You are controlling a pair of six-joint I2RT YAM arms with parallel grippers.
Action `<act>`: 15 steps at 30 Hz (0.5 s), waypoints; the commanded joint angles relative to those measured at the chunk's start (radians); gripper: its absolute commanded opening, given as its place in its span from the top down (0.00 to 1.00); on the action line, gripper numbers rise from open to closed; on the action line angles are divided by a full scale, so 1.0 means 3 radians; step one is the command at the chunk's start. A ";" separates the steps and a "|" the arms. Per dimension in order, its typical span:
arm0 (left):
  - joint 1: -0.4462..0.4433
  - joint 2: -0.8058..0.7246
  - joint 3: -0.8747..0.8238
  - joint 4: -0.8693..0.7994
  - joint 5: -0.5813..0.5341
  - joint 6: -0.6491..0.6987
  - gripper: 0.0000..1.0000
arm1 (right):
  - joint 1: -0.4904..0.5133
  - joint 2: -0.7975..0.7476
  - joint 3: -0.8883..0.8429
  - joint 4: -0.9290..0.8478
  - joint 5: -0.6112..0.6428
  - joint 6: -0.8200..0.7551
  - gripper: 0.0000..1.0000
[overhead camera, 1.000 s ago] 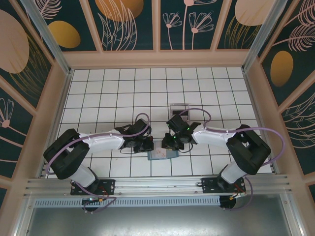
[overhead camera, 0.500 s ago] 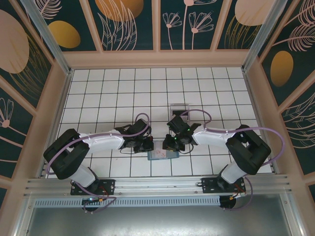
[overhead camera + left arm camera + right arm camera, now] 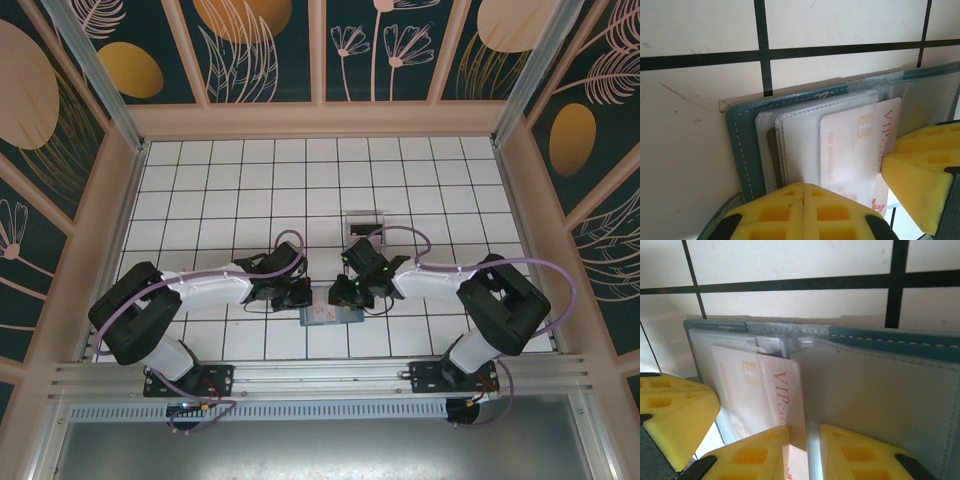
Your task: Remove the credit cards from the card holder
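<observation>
You see the soft, stitched teal card holder (image 3: 741, 150) open flat on the tiled table (image 3: 700, 75). Your left gripper (image 3: 803, 200) is clenched at its edge. Your right gripper (image 3: 804, 440) pinches the glossy white card (image 3: 850, 150), partly out of its frosted sleeve (image 3: 795, 140).

The white credit card (image 3: 855, 150) (image 3: 755, 385) carries red lettering, "VIP CARD"; a smaller line beginning "NO" is illegible.

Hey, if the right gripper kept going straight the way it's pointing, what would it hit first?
The white VIP card: its edge already sits between the jaws of the right gripper. Just behind it lies the open panel of the card holder, though depth is hard to judge.
</observation>
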 commanded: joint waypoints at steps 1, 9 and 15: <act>-0.0015 -0.0037 -0.0067 -0.0128 -0.0065 -0.0007 0.98 | -0.0012 -0.0002 -0.0098 0.0131 -0.0078 0.0058 0.76; -0.0016 -0.0026 -0.0064 -0.0125 -0.0061 -0.0004 0.98 | -0.0035 -0.0097 -0.0153 0.0255 -0.0151 0.0088 0.79; -0.0018 -0.0012 -0.0047 -0.0134 -0.0058 0.0004 0.98 | -0.0039 -0.0084 -0.0170 0.0338 -0.0203 0.0091 0.80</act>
